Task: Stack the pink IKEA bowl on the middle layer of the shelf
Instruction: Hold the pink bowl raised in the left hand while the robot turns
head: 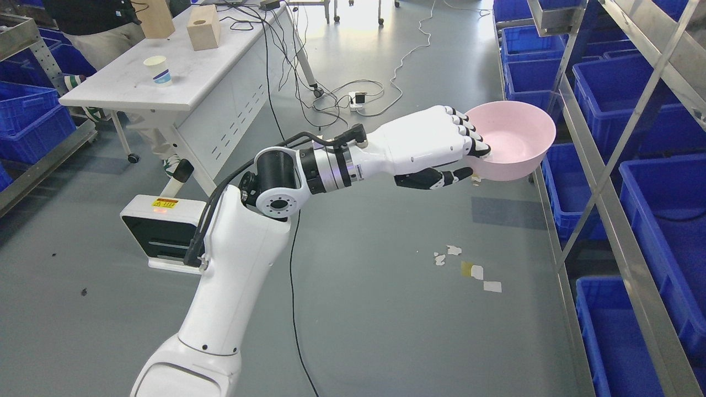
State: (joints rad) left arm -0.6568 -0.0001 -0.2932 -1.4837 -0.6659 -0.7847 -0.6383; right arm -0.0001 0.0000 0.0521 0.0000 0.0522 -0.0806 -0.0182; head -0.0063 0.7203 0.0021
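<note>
My left arm comes in from the lower left and stretches across the floor toward the shelf on the right. Its hand (469, 160) is shut on the pink bowl (513, 140), with the fingers (469, 132) hooked over the near rim and the thumb (441, 177) under it. The bowl is held upright in the air, just left of the metal shelf frame (593, 182), level with the blue bins. It is empty inside. My right arm does not show.
The metal shelf on the right holds several blue bins (662, 193). A white table (165, 77) at the upper left carries a paper cup (157, 70) and wooden blocks (203, 26), with a person standing behind it. Cables and a power strip (358, 99) lie on the floor.
</note>
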